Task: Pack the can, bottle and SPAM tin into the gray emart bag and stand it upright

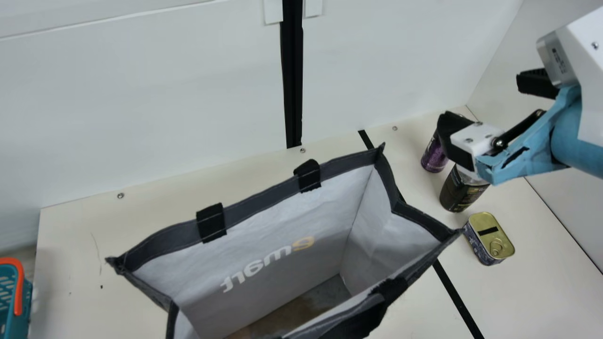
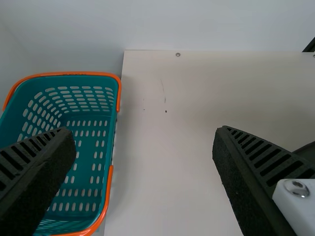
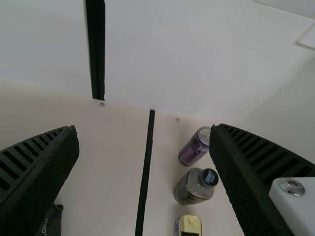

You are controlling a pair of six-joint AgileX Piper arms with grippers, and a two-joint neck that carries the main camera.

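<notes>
The gray bag [image 1: 256, 188] stands upright with its mouth gaping, at the main view's bottom centre. To its right are the purple can [image 1: 434, 157], the dark-labelled bottle [image 1: 461, 190] and the SPAM tin [image 1: 491, 238]. My right gripper [image 1: 492, 101] hangs above the can and bottle, partly covering both, its fingers wide apart and empty. In the right wrist view, past the open gripper [image 3: 145, 172], lie the can [image 3: 195, 146], the capped bottle [image 3: 194, 187] and part of the tin [image 3: 189, 225]. My left gripper [image 2: 142, 172] is open with nothing held, seen in the left wrist view.
A teal basket with orange handles [image 2: 78, 172] sits beside the table's left edge, partly under one left finger. A white wall [image 1: 141, 94] rises behind the table [image 1: 75, 235]. Black tape [image 1: 454, 292] runs between bag and tin.
</notes>
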